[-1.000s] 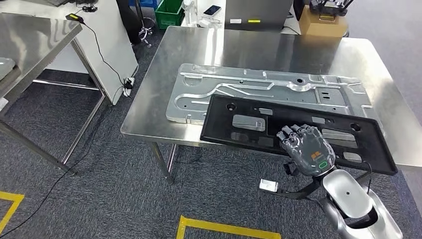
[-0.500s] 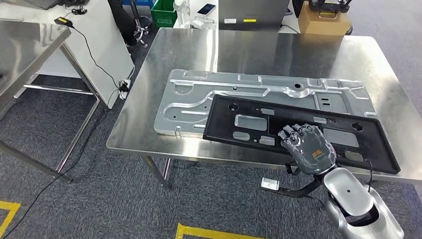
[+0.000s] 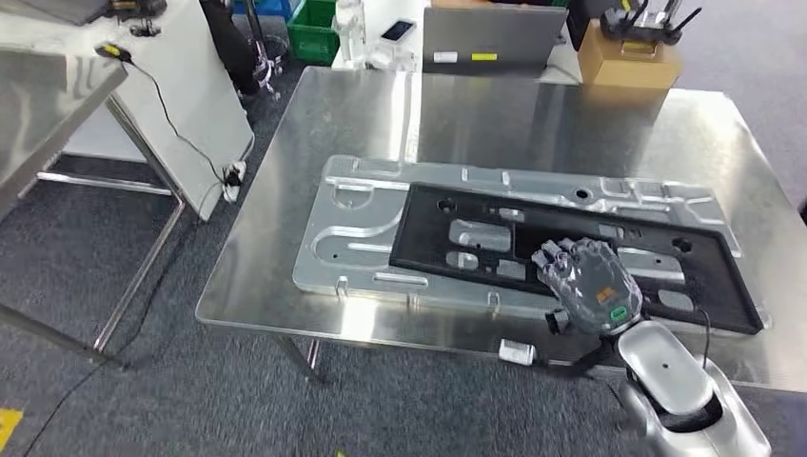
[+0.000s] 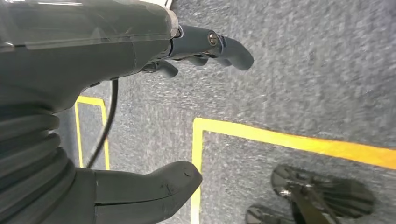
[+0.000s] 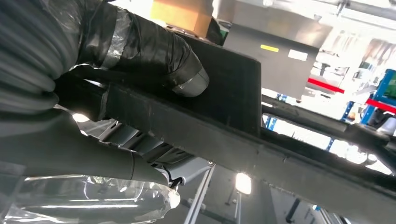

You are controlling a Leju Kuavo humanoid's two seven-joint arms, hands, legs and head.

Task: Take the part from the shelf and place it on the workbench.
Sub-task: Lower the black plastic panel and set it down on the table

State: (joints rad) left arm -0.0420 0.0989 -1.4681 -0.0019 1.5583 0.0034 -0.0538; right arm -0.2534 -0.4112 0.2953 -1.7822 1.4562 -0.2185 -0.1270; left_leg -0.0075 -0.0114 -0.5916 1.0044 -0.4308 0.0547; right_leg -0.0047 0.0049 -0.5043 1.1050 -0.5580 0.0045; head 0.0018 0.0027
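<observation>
A long black plastic panel (image 3: 495, 238) with several cut-outs is held over the steel workbench (image 3: 495, 105), above a silver stamped metal plate (image 3: 352, 238) that lies flat there. My right hand (image 3: 585, 281) grips the panel's near edge, fingers on top; in the right wrist view the thumb (image 5: 154, 51) presses one face of the black panel (image 5: 224, 121) and the fingers lie along the other. My left hand (image 4: 154, 112) hangs over grey carpet with its fingers apart and nothing in it.
A cardboard box (image 3: 628, 57) and a grey laptop (image 3: 490, 43) stand at the workbench's far edge. A second steel table (image 3: 48, 105) and a white board (image 3: 190, 105) are to the left. Yellow floor tape (image 4: 280, 140) runs beneath the left hand.
The camera has moved closer to the workbench. The black panel, carried in my right hand, now lies further over the table and overlaps more of the silver plate.
</observation>
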